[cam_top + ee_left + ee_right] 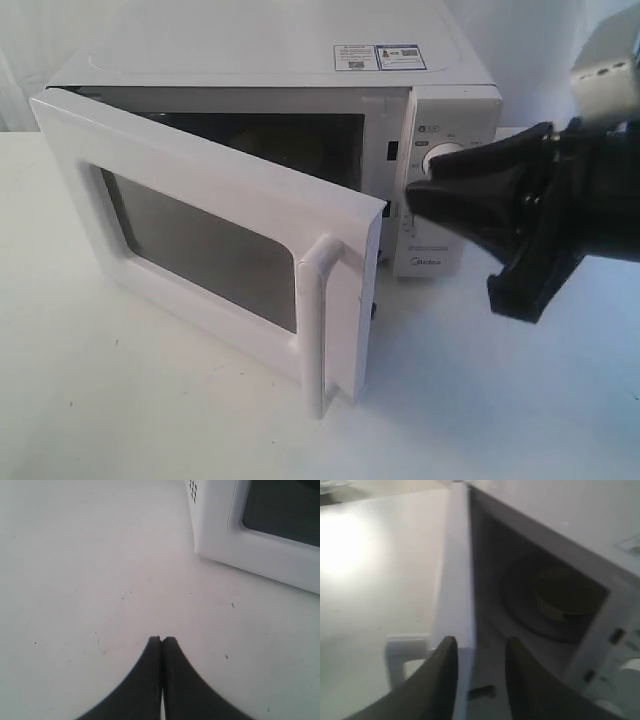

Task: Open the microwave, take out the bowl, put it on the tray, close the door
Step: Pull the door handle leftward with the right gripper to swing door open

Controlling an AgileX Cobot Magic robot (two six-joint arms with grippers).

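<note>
The white microwave (270, 60) stands at the back of the table with its door (200, 165) swung about halfway open, the bar handle (320, 320) nearest the camera. Deep in the dark cavity, in the right wrist view, a dim round shape looks like the bowl (560, 597) resting on the turntable. My right gripper (410, 205) hovers in front of the control panel, just past the door's free edge. It is open (480, 642), and the door's edge (460, 580) shows between its fingers without being clamped. My left gripper (162, 639) is shut on nothing, low over the table near the door (260, 555).
The white tabletop (480, 400) spreads in front of the oven and to its right. The open door juts out over the left front of the table. Two knobs (440, 155) sit on the panel behind my right gripper. No tray is in view.
</note>
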